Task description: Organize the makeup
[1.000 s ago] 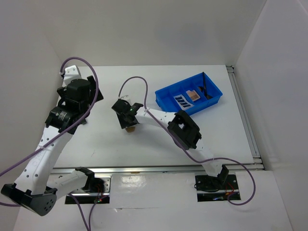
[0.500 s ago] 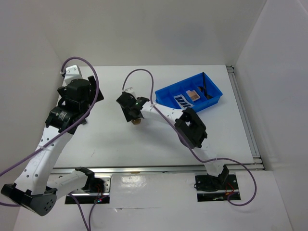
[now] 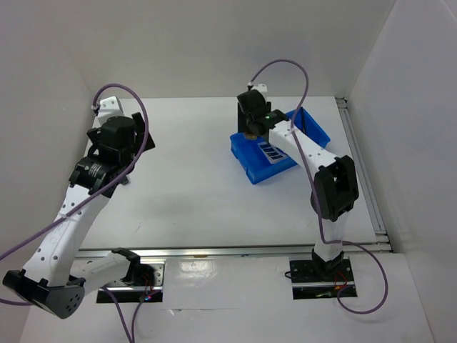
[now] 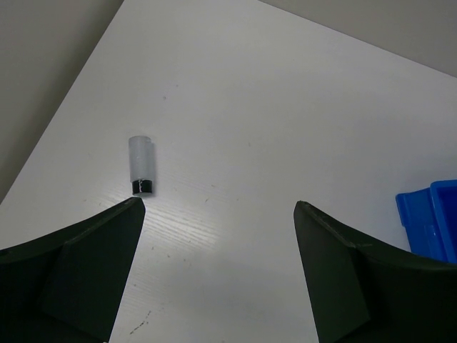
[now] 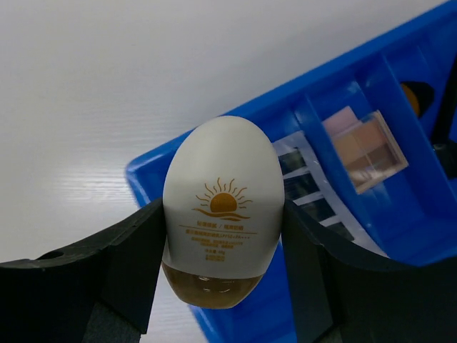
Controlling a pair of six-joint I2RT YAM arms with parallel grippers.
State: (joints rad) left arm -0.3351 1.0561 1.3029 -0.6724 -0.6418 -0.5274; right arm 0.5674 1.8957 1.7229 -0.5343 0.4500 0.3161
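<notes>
A white egg (image 5: 223,207) with a tan base is held upright over the tray (image 5: 153,166) corner. A dark palette (image 5: 305,187) and a pink compact (image 5: 364,150) lie inside.

White table (image 3: 214,200), plain white walls (image 3: 214,43), seemingly even light

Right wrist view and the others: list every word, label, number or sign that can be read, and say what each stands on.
Gold sun-over-waves emblem, no letters: on the white egg-shaped item held in the right gripper.
Gold lines of print under the emblem: too small to read.
Eyeshadow palette, square compact, blue tray: no text seen.
Left wrist and top views: nothing readable.
</notes>
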